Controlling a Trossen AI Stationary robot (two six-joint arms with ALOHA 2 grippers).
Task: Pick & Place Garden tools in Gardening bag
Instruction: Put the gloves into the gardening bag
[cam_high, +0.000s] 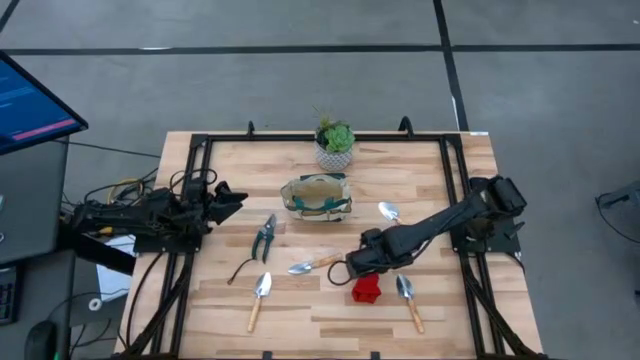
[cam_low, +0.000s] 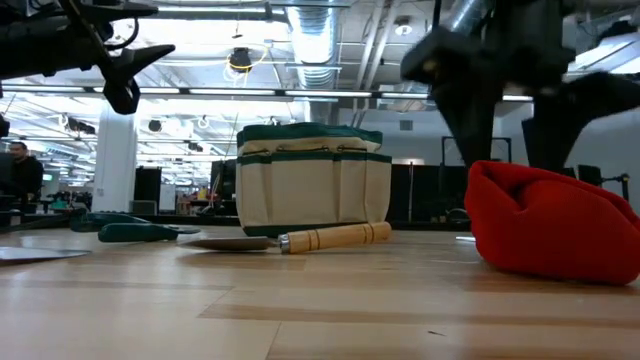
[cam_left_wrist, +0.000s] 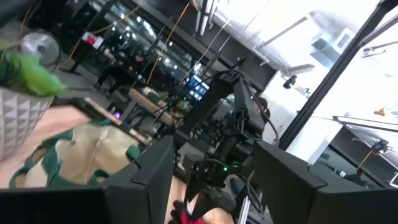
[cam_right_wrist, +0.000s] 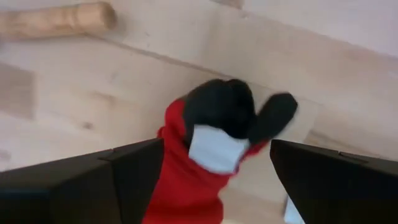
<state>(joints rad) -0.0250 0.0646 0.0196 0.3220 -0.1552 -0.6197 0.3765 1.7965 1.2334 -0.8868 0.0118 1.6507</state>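
The red-and-black item (cam_high: 366, 289) lies on the table near the front middle; it also shows in the low view (cam_low: 550, 225) and the right wrist view (cam_right_wrist: 205, 155). My right gripper (cam_high: 360, 268) is open just above it, one finger on each side of its black end (cam_right_wrist: 233, 112), and I see no touch. A wooden-handled trowel (cam_high: 312, 264) lies just to its left. The tan bag (cam_high: 316, 195) with green trim stands upright behind. My left gripper (cam_high: 238, 200) is open and empty, raised left of the bag.
Pruning shears (cam_high: 264, 238), a thin black curved cord (cam_high: 242, 268) and three more trowels (cam_high: 260, 297) (cam_high: 408, 298) (cam_high: 389, 211) lie on the wood. A green plant in a white pot (cam_high: 334, 143) stands behind the bag. A dark frame (cam_high: 300, 137) edges the table.
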